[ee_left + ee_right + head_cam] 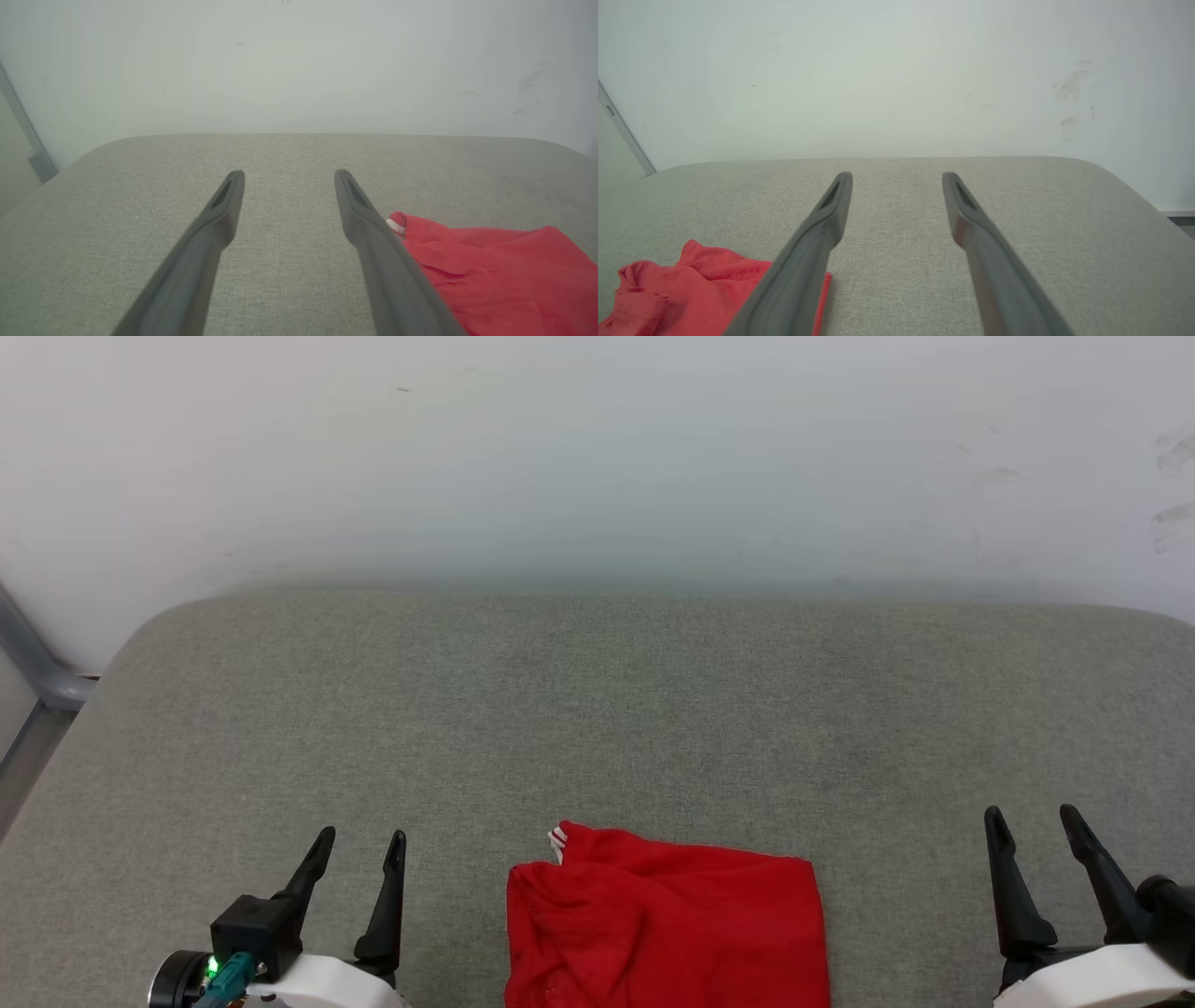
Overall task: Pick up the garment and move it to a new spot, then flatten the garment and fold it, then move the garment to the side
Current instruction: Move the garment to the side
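The garment [667,924] is seen folded at the near edge of the grey worktop [597,709], between the left gripper [362,833] and the right gripper [1031,811]; both sets of jaws are held apart and empty.

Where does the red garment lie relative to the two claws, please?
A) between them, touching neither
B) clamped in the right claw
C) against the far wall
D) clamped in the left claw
A: the garment lies between the open left claw and open right claw, touching neither.
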Robot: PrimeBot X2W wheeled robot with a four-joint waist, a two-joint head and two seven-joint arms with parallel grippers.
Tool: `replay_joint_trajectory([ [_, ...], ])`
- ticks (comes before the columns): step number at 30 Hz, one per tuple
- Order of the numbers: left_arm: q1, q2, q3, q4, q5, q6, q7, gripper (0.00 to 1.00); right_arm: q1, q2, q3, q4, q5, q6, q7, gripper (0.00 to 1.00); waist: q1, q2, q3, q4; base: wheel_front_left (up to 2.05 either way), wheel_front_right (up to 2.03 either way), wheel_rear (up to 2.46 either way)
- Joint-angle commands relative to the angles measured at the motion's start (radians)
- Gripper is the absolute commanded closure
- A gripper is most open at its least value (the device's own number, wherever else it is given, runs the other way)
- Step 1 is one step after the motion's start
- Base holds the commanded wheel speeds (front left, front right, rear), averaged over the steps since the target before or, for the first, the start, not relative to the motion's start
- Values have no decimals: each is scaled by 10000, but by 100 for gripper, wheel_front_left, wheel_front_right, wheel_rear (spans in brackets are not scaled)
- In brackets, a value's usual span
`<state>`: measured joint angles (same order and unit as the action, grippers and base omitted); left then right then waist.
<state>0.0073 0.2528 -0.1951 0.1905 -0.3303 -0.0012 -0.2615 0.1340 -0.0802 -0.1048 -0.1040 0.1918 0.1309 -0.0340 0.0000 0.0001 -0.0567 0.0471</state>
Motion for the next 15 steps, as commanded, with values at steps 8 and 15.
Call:
replay_joint_trajectory([
  [8,-364,48,79,-109,-32,-19,-39,0,198,0,-657,277,646,-4,1001,0,0,-1,203,136,0,0,0],
  [15,-763,-113,64,-314,135,-157,-43,0,309,-402,-1346,1004,2096,-3,2961,0,0,-1,674,621,0,0,0],
])
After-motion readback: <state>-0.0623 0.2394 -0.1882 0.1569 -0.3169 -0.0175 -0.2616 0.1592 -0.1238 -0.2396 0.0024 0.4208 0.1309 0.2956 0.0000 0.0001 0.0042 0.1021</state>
